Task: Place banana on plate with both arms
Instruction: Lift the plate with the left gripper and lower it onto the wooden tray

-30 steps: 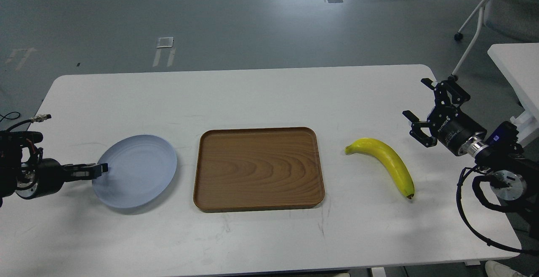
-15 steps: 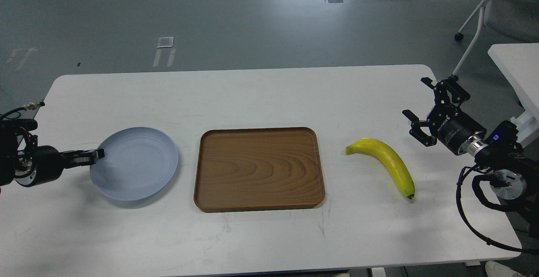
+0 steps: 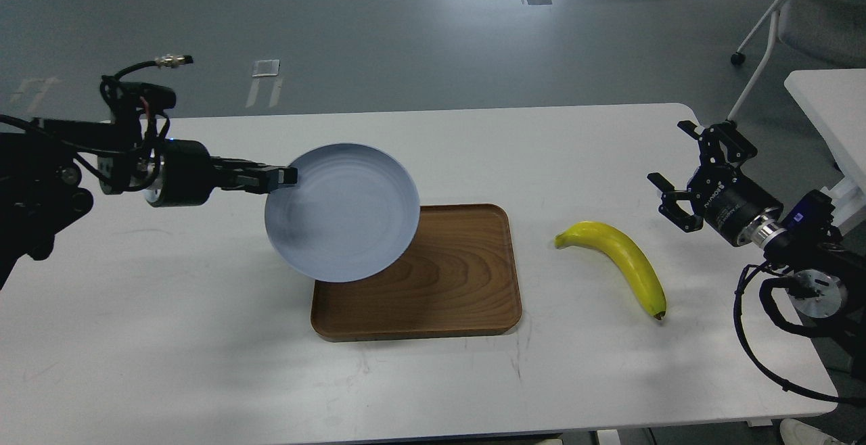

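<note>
Both arms are black. The left arm [image 3: 101, 161] has a thick round wrist drum behind its claw [image 3: 287, 176], red wires beside it and a cable ending in a silver plug above. The right arm [image 3: 778, 235] has white lettering on the drum behind its claw [image 3: 683, 168], then a silver ring, a blue patch and looping black cables.

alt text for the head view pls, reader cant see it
The left tool holds the grey-blue plate by its rim, raised over the left part of a wooden tray on a white table. The banana lies on the table right of the tray, with the right tool open beside it.
</note>
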Robot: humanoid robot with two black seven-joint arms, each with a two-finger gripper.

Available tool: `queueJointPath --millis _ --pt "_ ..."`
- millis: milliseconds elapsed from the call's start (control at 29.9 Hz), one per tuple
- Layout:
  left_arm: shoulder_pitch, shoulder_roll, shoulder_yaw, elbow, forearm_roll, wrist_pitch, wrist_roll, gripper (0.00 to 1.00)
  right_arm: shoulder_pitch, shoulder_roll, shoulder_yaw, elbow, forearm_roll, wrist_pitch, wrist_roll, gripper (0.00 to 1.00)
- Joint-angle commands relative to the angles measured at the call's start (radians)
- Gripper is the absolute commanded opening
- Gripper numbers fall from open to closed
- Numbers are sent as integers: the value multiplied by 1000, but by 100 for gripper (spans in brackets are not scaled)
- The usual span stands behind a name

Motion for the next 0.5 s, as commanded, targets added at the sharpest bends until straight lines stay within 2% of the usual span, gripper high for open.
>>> queueJointPath --millis 0,334,468 --pt "-51 -106 70 38 22 -4 0 0 0 -4 0 0 0 0 0 99" --pt "-70 -370 128 262 22 -1 1 0 -2 -9 0 0 0 0 0 99" --pt "-70 -415 157 322 22 5 1 0 -2 -10 0 0 0 0 0 99"
